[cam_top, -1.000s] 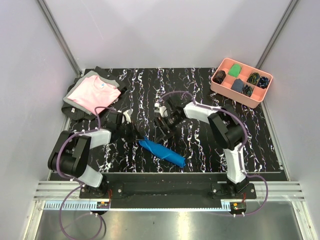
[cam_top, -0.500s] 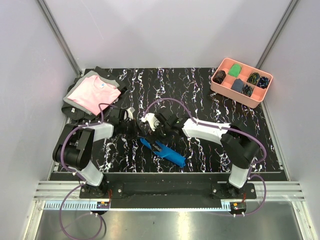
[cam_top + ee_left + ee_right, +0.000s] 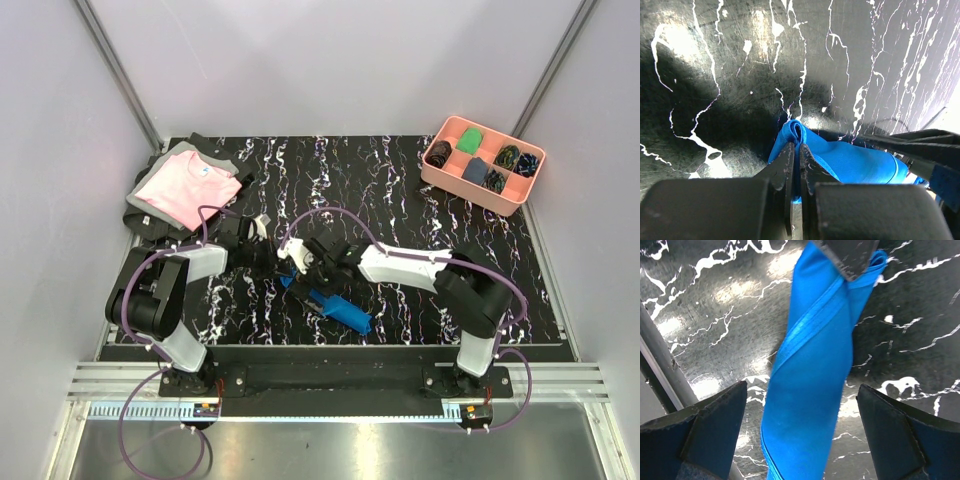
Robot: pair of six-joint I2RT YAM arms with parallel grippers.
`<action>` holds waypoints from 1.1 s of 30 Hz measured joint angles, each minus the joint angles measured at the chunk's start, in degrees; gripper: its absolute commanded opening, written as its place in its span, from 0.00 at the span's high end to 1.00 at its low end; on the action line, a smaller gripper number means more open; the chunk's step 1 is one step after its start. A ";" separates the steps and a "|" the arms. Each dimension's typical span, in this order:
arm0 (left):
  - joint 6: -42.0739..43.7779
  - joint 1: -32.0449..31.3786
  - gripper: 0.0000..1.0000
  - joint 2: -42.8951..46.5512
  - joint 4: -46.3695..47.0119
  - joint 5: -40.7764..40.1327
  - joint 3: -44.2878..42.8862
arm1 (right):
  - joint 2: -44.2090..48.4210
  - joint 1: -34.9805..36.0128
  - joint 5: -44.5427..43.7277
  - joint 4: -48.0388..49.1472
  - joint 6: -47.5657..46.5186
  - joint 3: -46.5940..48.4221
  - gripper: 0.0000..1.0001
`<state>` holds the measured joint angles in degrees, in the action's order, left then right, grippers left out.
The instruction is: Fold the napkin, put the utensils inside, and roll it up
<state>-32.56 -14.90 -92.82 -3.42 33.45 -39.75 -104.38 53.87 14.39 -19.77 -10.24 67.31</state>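
Where the black marbled surface (image 3: 400, 190) nears its front edge, we see the napkin (image 3: 340, 308) lying rolled into a slim blue tube. Our left end effector (image 3: 796, 150) is pinched tight on a fold at the roll's left end. Our right end effector (image 3: 800, 390) hangs spread wide above it, one finger on either side of the roll.

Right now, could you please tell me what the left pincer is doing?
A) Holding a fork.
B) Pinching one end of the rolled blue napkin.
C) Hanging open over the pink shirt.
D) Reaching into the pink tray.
B: in its own wrist view the left pincer is shut on the end fold of the blue napkin.
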 measured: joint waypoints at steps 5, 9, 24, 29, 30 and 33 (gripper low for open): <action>0.17 0.00 0.92 0.02 -0.07 0.00 0.00 | -0.94 1.53 -2.45 -0.11 -0.26 -0.31 0.00; 0.17 0.00 0.90 0.02 -0.15 0.00 0.00 | -2.14 2.43 -5.51 -1.20 -0.52 -0.44 0.04; 0.83 0.13 0.27 0.37 -2.34 -0.72 -2.54 | -2.64 3.08 -12.44 -1.16 0.79 -0.48 0.39; 0.66 2.80 0.06 0.85 -4.79 -3.06 -5.68 | -3.21 3.13 -15.08 -1.51 2.56 0.35 0.39; 0.63 3.65 0.05 1.27 -5.51 -3.85 -6.32 | -3.63 3.13 -15.54 -2.03 3.04 1.05 0.39; 0.68 6.54 0.02 3.58 -7.48 -5.66 -7.67 | -5.20 3.06 -18.16 -2.95 4.37 3.37 0.39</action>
<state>-31.88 -8.36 -89.23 -10.90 27.79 -47.42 -109.58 56.93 -3.77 -22.72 -5.87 70.67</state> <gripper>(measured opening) 0.949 0.611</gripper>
